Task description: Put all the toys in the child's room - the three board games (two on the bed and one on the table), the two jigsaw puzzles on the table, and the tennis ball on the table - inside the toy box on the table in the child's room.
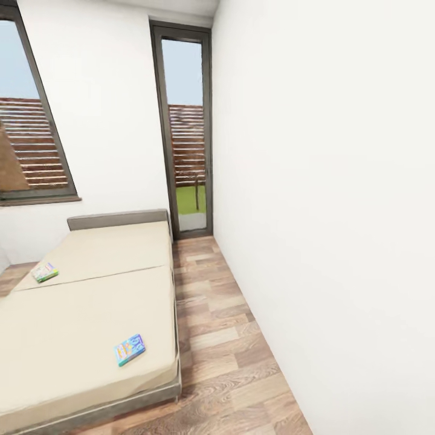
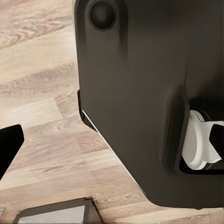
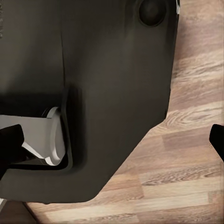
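Note:
The bed (image 1: 78,314), with a cream mattress and a thin grey frame, fills the lower left of the head view. Two flat board games lie on it. One, blue-edged and colourful (image 1: 130,350), rests near the mattress's near right corner. The other, green-edged (image 1: 45,272), lies further back by the left side. My left gripper (image 2: 112,144) is open, its dark fingertips (image 2: 9,147) wide apart over the wood floor and my own dark base. In the same way my right gripper (image 3: 112,144) is open with nothing between its fingertips (image 3: 10,147).
A strip of wood plank floor (image 1: 223,338) runs between the bed and the white wall (image 1: 326,211) on the right, up to a tall glass door (image 1: 187,130). A window (image 1: 30,133) sits at the left. My dark base (image 2: 140,93) shows close in both wrist views.

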Controlling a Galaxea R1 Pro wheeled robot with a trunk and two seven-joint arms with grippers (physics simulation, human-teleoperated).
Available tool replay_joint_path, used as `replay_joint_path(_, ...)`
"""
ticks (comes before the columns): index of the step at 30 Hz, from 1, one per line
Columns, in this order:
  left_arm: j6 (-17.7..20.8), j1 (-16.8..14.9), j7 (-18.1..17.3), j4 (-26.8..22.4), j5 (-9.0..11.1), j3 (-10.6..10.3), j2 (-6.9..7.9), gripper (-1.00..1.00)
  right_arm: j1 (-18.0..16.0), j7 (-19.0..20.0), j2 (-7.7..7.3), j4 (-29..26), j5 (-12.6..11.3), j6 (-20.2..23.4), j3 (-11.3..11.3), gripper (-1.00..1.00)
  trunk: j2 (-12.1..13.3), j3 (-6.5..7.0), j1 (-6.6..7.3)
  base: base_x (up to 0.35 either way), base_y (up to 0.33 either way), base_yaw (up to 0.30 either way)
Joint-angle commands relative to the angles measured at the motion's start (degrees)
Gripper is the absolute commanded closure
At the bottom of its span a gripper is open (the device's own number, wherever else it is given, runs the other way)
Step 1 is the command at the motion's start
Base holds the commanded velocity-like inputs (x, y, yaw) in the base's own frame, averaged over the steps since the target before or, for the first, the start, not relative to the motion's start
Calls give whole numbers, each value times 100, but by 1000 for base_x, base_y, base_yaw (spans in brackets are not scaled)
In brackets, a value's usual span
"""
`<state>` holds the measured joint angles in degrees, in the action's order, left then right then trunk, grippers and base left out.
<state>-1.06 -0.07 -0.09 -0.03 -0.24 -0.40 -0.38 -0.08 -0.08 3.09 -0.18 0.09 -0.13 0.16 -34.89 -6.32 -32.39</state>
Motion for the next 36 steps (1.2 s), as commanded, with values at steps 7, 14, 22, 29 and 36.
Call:
replay_joint_path(7, -9, -2, -3, -4, -2, -4, 2, -100, -1, -1, 54, -2, -20, -4, -1, -100, 275, 119, 155, -160, 0, 275)
replay_joint_path(14, -8, -2, 0, 2, -2, -4, 3, -100, -1, -1, 121, -2, -3, -4, 0, -100, 556, 245, 309, -21, 0, 275)
replay_joint_path(22, -8, -1, 0, -1, -2, -4, 3, -100, -1, -1, 130, 0, 0, -12, 2, -100, 877, 388, 485, -2, 0, 275)
replay_joint_path(29, -14, -1, 0, -5, -3, -4, 3, -100, -1, -1, 136, 0, -28, -21, -6, -100, 997, 442, 551, 0, 0, 275)
replay_joint_path(36, -39, -2, 7, -6, -9, -4, 9, -100, -1, -1, 132, -2, -52, -20, -22, -100, 1198, 532, 660, 0, 0, 275)
